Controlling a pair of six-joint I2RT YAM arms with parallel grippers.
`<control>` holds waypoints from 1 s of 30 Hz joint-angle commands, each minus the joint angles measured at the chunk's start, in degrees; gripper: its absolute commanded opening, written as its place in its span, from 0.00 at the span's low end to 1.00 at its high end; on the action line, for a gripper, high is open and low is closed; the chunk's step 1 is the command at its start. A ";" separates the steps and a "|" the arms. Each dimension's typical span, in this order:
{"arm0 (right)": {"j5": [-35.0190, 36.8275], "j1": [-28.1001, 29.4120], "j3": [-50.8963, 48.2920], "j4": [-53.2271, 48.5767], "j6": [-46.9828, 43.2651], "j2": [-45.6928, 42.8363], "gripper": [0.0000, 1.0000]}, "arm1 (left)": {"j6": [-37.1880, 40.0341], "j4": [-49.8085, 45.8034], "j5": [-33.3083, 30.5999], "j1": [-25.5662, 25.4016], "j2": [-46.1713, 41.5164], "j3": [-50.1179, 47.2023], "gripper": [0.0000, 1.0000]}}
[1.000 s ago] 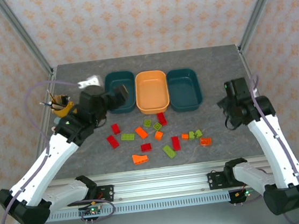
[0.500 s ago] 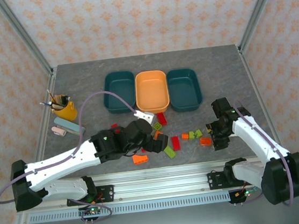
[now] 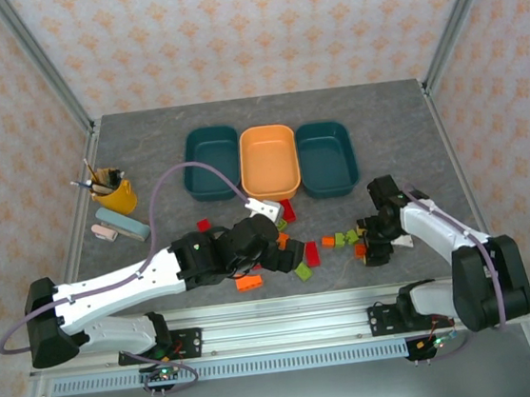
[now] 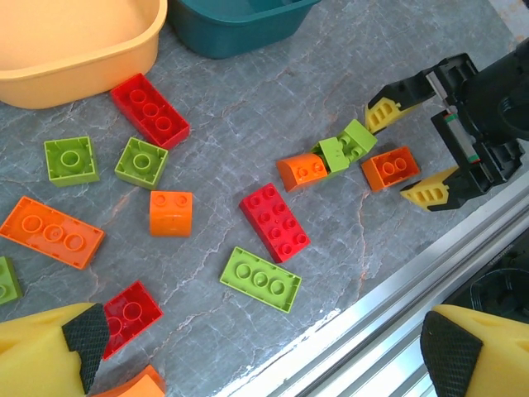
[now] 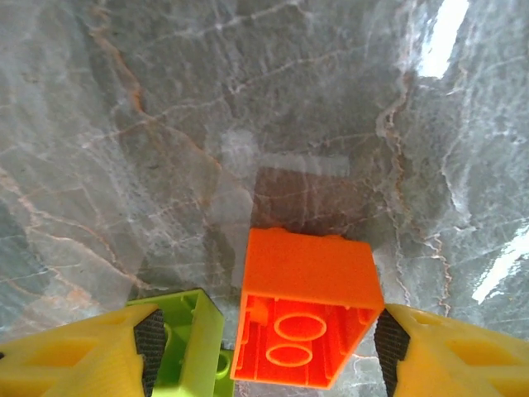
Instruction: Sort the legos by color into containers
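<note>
Right gripper (image 3: 366, 247) is down at the table, off to the near right of the light orange rounded-rectangle plastic tray (image 3: 268, 160), and its yellow fingers (image 5: 74, 351) are spread apart. Between them sits a small orange studded plastic brick (image 5: 307, 310), flat on the grey marbled tabletop (image 5: 248, 99). An olive green brick (image 5: 194, 343) is tucked just beside it, against the left finger's pad. The other finger is right up at the orange brick's corner, but there's no pinch that I can see. The jaws stand open around the pair.

Left gripper (image 3: 288, 251) hangs above the scatter, straight out from the orange tray on its near side, fingers parted very wide and holding nothing. Through its wrist camera the bricks read clearly:
- A long red brick (image 4: 150, 109) lies just beside the orange tray's rim.
- A square green brick (image 4: 70, 160) and a second square green brick (image 4: 140, 162) sit a little further out.
- Beyond those come a stubby orange brick (image 4: 171, 212), a flat orange plate (image 4: 51, 232) and a chunky red brick (image 4: 274, 222).
- A green oblong brick (image 4: 259, 279) lies nearest the table's metal edge rail (image 4: 413, 265).

Flanking the orange tray are two dark teal plastic trays, the left teal tray (image 3: 211, 162) and the right teal tray (image 3: 326, 158), each close against its side. Well off to the orange tray's left stand a small yellow pencil cup (image 3: 114, 192) and a pale blue eraser (image 3: 122, 224).
</note>
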 commanded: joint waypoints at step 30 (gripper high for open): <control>20.58 7.29 33.55 -10.95 -31.16 8.51 0.29 | -9.22 -2.48 3.07 17.59 -1.41 9.54 1.00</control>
